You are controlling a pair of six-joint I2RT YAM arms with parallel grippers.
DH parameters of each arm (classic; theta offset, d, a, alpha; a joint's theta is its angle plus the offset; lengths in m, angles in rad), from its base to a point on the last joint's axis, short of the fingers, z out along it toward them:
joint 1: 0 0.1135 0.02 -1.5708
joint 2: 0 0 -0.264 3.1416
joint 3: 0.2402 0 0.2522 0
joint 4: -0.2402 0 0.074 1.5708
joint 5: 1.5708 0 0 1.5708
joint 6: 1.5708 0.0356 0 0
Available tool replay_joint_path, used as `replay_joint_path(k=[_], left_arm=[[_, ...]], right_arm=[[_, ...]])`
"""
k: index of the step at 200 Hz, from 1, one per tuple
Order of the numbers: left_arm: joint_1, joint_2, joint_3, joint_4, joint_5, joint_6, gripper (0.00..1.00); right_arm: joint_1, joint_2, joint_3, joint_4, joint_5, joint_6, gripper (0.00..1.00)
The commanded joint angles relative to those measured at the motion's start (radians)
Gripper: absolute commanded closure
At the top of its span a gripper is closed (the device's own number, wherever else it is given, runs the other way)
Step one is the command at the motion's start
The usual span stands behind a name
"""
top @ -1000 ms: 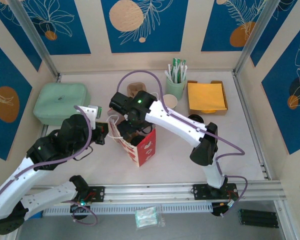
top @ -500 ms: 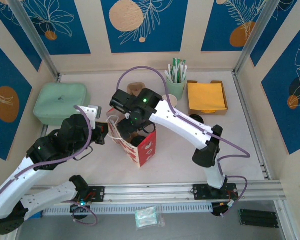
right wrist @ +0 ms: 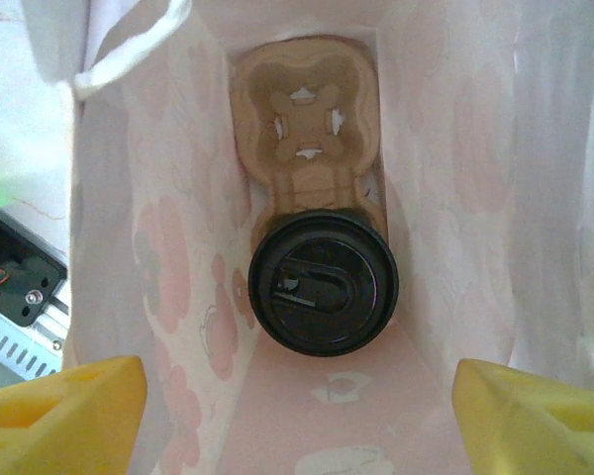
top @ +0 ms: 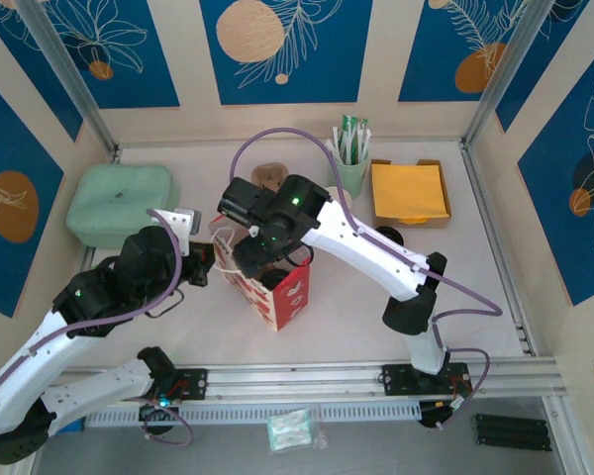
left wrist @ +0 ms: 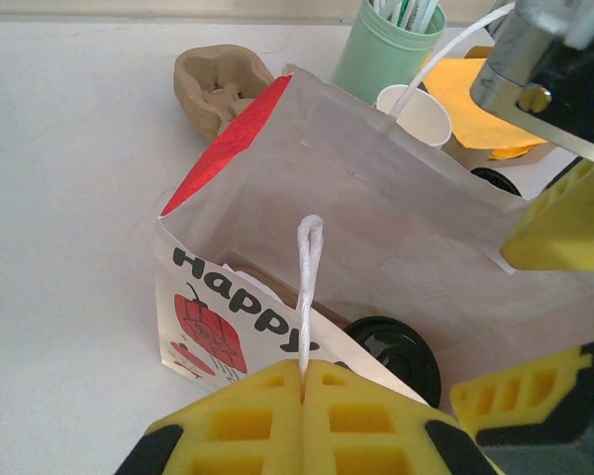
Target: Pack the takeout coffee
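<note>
The left claw [left wrist: 302,371] gripped the bag handle [left wrist: 308,277] while the right claw [right wrist: 297,401] hung open, empty, directly above the takeout coffee [right wrist: 324,282] inside the bag [right wrist: 183,257]; placing looked done, a straight lift-out next

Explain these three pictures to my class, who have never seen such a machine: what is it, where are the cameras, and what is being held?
Two white robot arms are bolted to a table's edge. One picture looks down from above; the others come from a camera on each wrist. The left arm's yellow fingers are pinched shut on the white string handle of a paper bag. The right arm's fingers hang open over the bag's mouth. Inside, a black-lidded cup sits in a cardboard cup carrier. On the table lie a mint-green container, a tumbler of sticks and orange napkins.
</note>
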Motion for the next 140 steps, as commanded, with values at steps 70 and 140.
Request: replay_joint_path(k=[70,140], left_arm=[[0.01,0.007,0.035,0.009,0.023,-0.006,0.96],[0.01,0.01,0.072,-0.002,0.027,0.0,0.81]], right_arm=[[0.03,-0.058,0.036,-0.07,0.016,-0.003,0.19],[0.045,-0.057,0.055,-0.09,0.023,-0.004,0.19]])
